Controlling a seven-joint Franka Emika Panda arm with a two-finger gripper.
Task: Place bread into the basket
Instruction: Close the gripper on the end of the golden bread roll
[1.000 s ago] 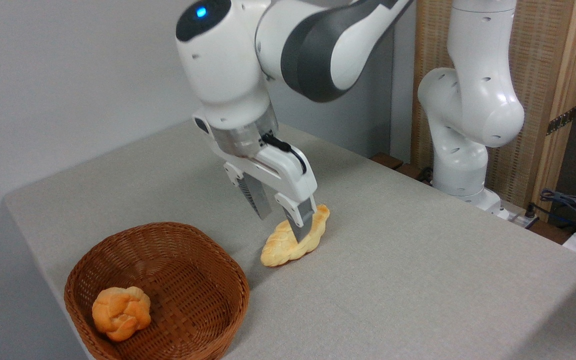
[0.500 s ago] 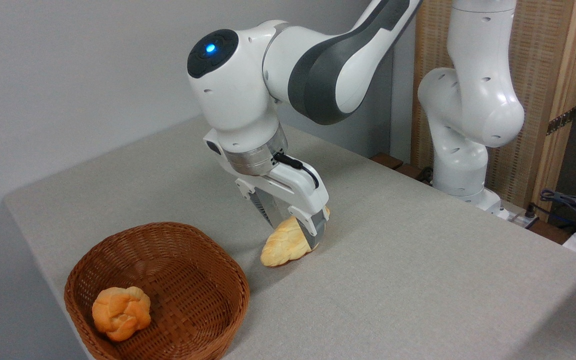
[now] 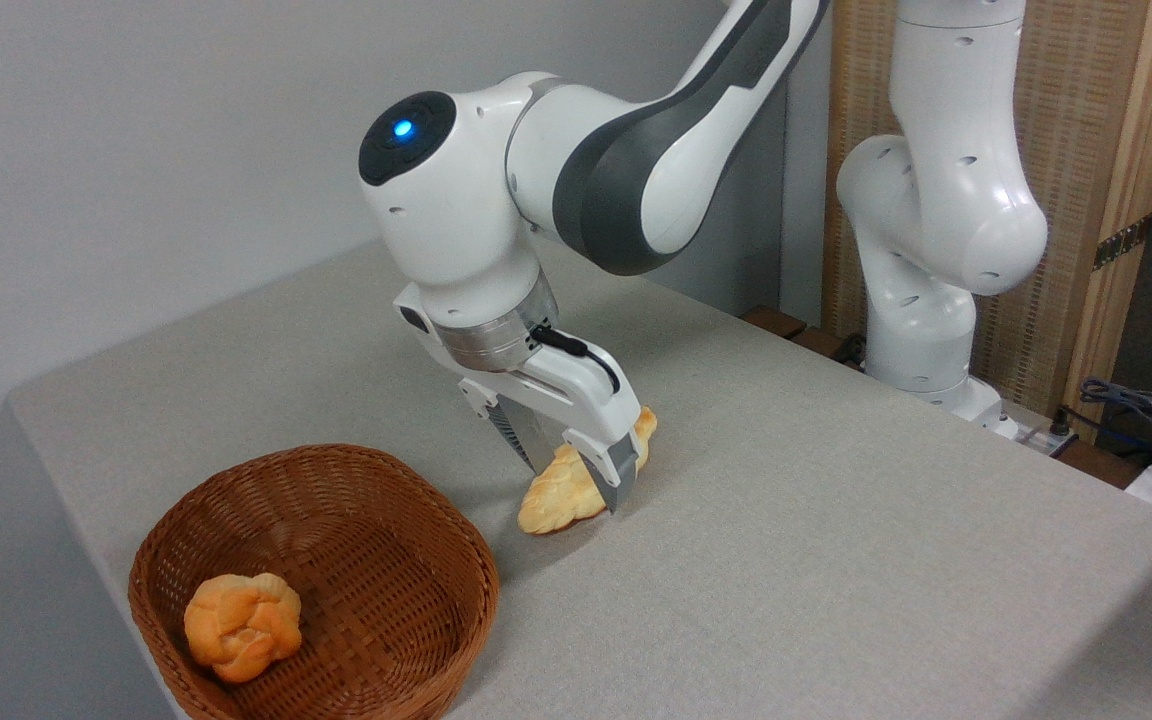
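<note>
**On the grey counter, jaws open around the braided loaf**

At the left front corner of the counter [image 3: 836,560] sits the basket [image 3: 356,520], round, shallow and woven in reddish-brown wicker. A small orange knotted roll [image 3: 241,627] lies inside it, against the near-left wall; the rest of the basket floor is bare weave.

Just right of the basket's far rim, apart from it, is the bread [image 3: 551,500], a pale golden braided loaf. Its lower left tip rests on the counter, and the loaf slants upward to the right, its other pointed end showing behind the gripper. The gripper [image 3: 576,478] comes down at a tilt over the loaf's middle, with one finger on the near side and one on the far side, so the jaws stand wide open around the bread.

Above, the white and dark grey arm [image 3: 576,160] bends over the counter, a blue light glowing on its wrist joint. A second white arm [image 3: 936,250] stands at the counter's far right edge, with a wooden slatted screen [image 3: 1106,160] behind and cables [image 3: 1136,405] on the far right.
</note>
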